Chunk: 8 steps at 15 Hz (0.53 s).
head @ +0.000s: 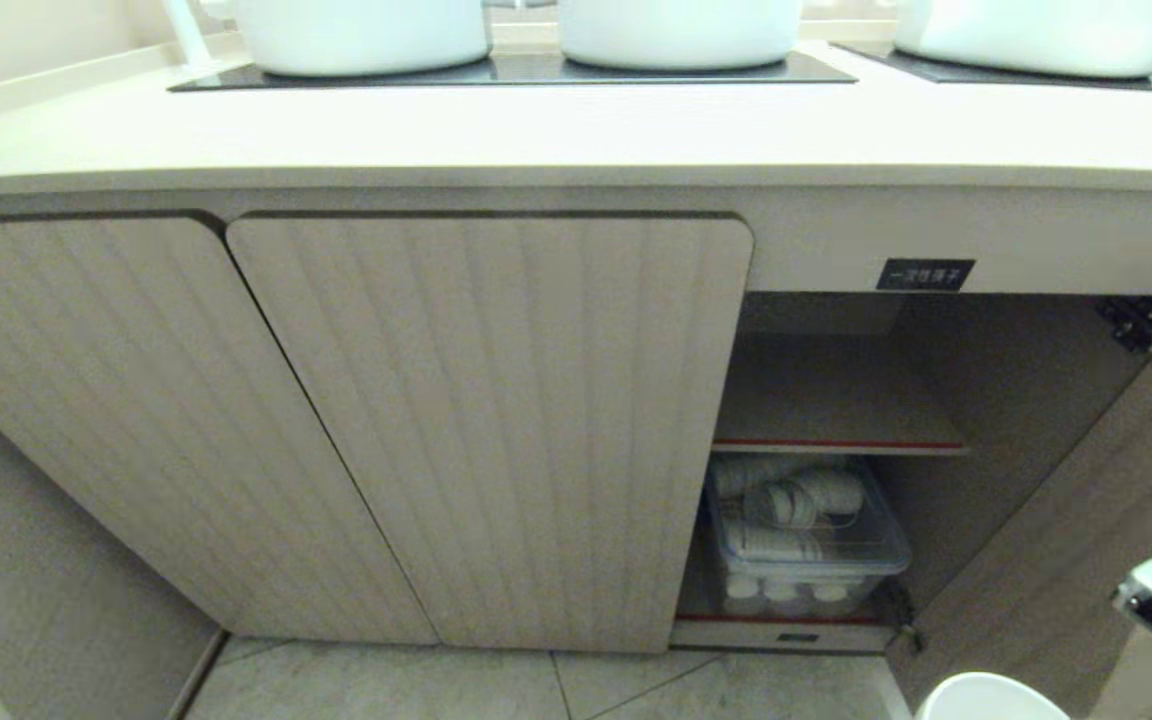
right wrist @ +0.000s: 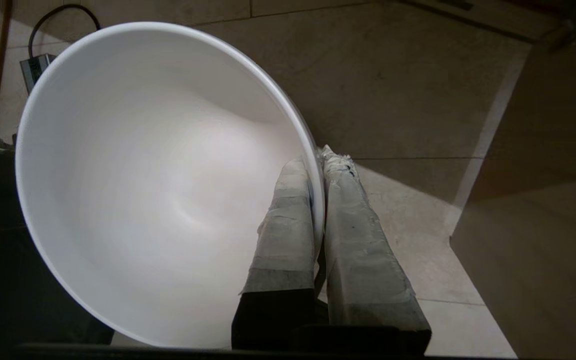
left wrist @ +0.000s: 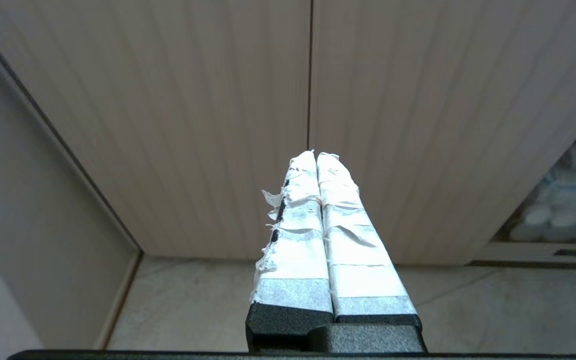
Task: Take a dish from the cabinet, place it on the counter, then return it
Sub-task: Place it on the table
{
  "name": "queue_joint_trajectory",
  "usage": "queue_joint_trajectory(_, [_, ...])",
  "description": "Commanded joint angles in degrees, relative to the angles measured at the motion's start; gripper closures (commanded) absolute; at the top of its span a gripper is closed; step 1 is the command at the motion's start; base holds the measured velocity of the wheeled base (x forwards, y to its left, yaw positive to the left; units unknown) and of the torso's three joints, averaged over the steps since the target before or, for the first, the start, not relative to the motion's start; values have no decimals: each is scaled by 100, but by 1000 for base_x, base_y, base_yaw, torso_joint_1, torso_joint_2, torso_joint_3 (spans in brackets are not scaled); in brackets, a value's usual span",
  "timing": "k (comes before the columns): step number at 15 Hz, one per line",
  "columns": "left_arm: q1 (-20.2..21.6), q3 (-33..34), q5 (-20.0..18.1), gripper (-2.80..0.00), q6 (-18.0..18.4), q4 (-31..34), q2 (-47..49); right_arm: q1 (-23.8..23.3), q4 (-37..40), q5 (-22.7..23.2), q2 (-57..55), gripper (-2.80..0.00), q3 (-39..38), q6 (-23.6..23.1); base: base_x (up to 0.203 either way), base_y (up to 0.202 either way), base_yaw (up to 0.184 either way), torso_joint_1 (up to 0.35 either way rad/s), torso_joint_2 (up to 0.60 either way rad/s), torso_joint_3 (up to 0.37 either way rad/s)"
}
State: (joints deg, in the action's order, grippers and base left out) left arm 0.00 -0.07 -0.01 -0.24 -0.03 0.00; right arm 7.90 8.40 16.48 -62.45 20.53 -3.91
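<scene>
Right hand [right wrist: 318, 165] clamped on your dish [right wrist: 158, 190] rim, frame's lower right | bench [head: 536, 135] lies above, top of frame | left hand [left wrist: 316, 156] closed, idle.

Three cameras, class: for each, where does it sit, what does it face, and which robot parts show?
Head: up high, facing the cabinet under the counter; right arm at the lower edge.
Left wrist: behind shut left gripper, facing the closed doors.
Right wrist: behind right gripper, pinching the dish above the floor.
Shared: head and right wrist both see the dish.
</scene>
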Motion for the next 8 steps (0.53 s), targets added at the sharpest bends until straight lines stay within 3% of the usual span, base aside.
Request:
queue_joint_trajectory(1, [0, 6, 1, 0, -2, 3, 0, -5, 4, 13, -21, 0, -20, -4, 0, 0, 0, 149, -500, -305])
queue_joint_trajectory(8, [0, 7, 1, 0, -2, 3, 0, -8, -5, 22, -27, 0, -23, -8, 0, 0, 0, 180, -475, -297])
